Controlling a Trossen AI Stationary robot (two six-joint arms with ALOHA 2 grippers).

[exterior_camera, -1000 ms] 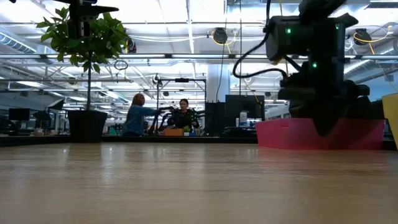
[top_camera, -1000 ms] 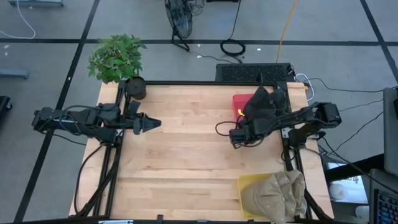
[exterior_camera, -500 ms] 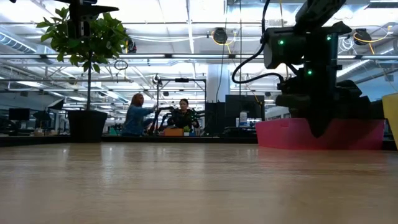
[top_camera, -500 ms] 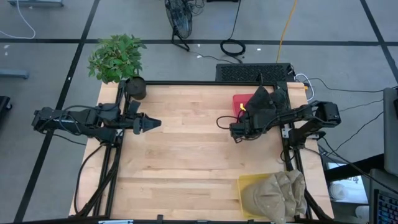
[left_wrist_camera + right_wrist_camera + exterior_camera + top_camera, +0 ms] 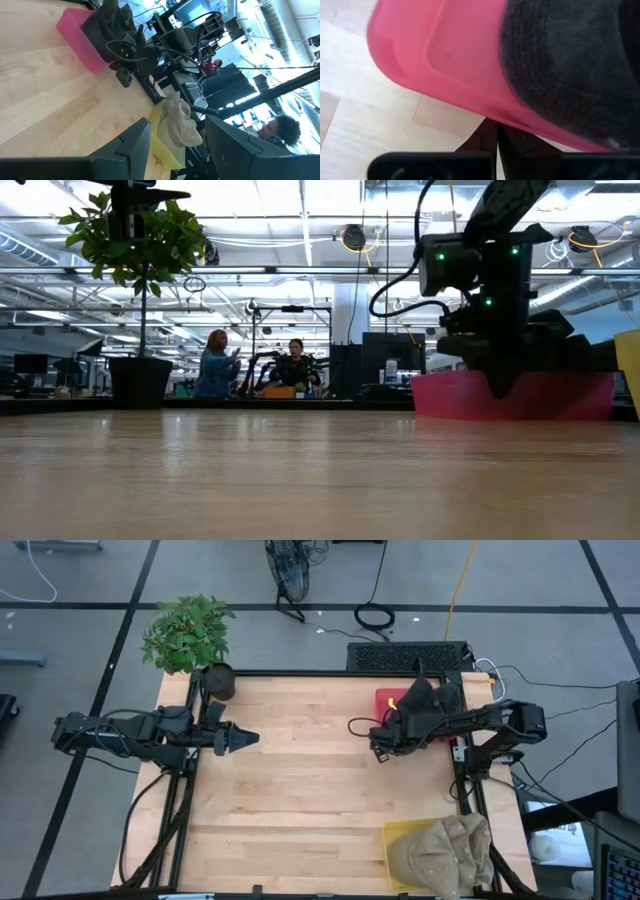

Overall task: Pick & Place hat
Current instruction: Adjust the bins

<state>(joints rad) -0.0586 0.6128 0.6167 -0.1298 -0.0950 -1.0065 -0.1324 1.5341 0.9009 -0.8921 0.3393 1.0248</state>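
Note:
A pink bin (image 5: 384,703) stands at the table's far right with dark hats (image 5: 432,700) piled in it. In the right wrist view the bin (image 5: 455,55) and a dark hat (image 5: 570,65) fill the picture. A yellow bin (image 5: 395,840) at the near right corner holds tan hats (image 5: 445,852). My right gripper (image 5: 382,745) is shut and empty. It hovers just off the pink bin's near-left corner, above the table (image 5: 497,388); its fingertips (image 5: 496,132) show against the bin's rim. My left gripper (image 5: 245,740) waits open over the left side (image 5: 177,132).
A potted plant (image 5: 190,635) stands at the far left corner, its black pot (image 5: 218,680) on the table's edge. Bare wood (image 5: 300,790) lies between the two arms. In the low view, people (image 5: 220,365) move about in the room behind the table.
My right gripper has moved toward the table's far edge, closing on the pink bin's near-left corner, and has stayed shut. The pink bin and its hats have shifted slightly toward the far edge; the yellow bin has kept its place.

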